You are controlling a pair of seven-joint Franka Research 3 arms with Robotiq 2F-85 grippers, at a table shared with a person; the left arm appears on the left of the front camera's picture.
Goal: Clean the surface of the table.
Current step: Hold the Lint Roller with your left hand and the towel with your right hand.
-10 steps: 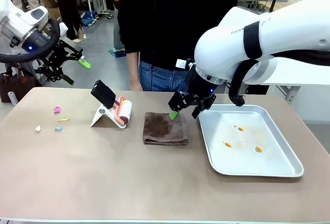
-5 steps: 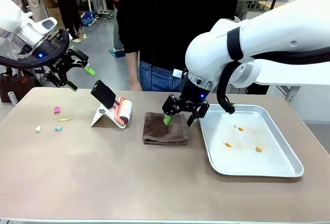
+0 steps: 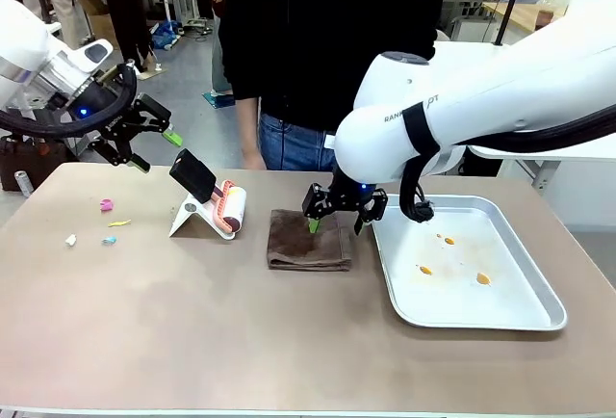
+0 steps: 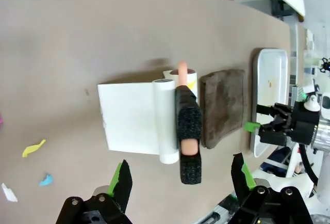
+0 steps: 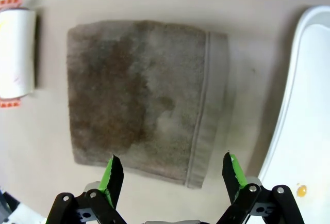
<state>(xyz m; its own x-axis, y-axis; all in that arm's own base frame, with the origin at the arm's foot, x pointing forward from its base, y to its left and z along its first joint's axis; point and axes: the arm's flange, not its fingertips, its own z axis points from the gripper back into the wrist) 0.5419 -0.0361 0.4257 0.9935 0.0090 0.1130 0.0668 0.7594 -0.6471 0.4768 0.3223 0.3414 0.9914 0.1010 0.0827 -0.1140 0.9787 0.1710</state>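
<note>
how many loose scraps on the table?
4, all near the table left end: pink scrap, yellow scrap, white scrap, blue scrap. Others could hide behind the white stand.

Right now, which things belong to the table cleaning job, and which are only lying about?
Job: table, brown cloth, lint roller, coloured paper scraps.
Lying about, probably: metal tray, white stand.

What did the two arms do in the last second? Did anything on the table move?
The right gripper swung left and down over the brown cloth; the left gripper drifted right toward the lint roller. Both open, holding nothing. Cloth, roller, tray and scraps stayed put.
</note>
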